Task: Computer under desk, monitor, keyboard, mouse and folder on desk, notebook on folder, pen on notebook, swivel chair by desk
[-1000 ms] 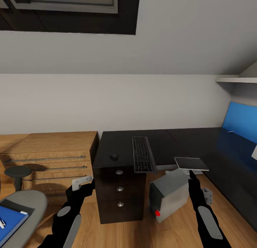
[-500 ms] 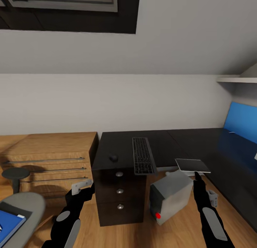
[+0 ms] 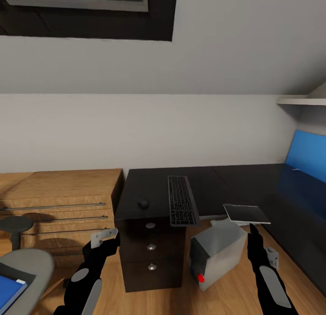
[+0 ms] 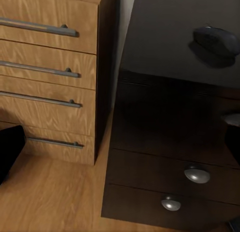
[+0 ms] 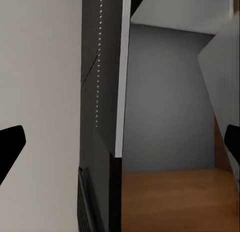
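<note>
Shift: right gripper (image 3: 250, 225) and notebook (image 3: 246, 213) sat lower and further right than a second before; the camera drifted too.
Right gripper: fingertips wide apart, grip could not be told.
Left gripper (image 3: 103, 237): spread, empty.
Notebook: thin dark grey slab, pale edge, above computer (image 3: 217, 254), on desk (image 3: 213, 183) edge.
Folder (image 3: 9, 290): flat, blue, on swivel chair (image 3: 27, 265).
Handling: probably keep notebook level; folder should reach desk before stacking.

Attic bedroom used as home office. Sloped grey ceiling with skylight (image 3: 86, 7), grey walls, wooden floor (image 3: 217, 301). Long black table (image 3: 217, 186) with knobbed drawers carries keyboard (image 3: 182, 200) and mouse (image 3: 143, 203). Computer (image 3: 217, 254) on floor beside it. Light wooden drawer chest (image 3: 59, 202), grey swivel chair (image 3: 25, 265).
</note>
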Robot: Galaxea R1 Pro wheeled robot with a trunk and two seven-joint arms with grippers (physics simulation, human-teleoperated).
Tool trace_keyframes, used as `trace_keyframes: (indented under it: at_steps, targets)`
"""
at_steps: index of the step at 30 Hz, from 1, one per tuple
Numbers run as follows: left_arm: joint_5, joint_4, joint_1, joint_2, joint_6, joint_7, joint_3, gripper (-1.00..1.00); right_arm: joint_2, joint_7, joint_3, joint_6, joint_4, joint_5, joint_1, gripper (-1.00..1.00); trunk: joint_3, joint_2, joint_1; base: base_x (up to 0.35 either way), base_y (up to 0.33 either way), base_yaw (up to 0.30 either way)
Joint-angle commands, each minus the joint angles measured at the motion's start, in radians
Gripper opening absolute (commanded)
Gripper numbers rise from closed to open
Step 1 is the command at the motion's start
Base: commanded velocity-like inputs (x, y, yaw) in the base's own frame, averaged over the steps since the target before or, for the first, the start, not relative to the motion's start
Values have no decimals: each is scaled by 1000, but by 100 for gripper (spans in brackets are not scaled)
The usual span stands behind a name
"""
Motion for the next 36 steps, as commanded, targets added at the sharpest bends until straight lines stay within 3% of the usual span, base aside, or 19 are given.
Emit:
trace_keyframes:
  at_steps: [1, 25, 36]
  targets:
    - [11, -2, -1, 0, 3, 9, -2, 100, 0, 4, -1, -2, 3, -11, -1, 100, -1, -1, 0, 90, -15, 0]
    - [11, -3, -1, 2, 3, 9, -1, 100, -2, -4, -1, -2, 17, -12, -1, 100, -1, -1, 0, 71, -2, 0]
    - [11, -3, -1, 2, 3, 9, -1, 100, -18, -4, -1, -2, 37, -12, -1, 100, -1, -1, 0, 132, -2, 0]
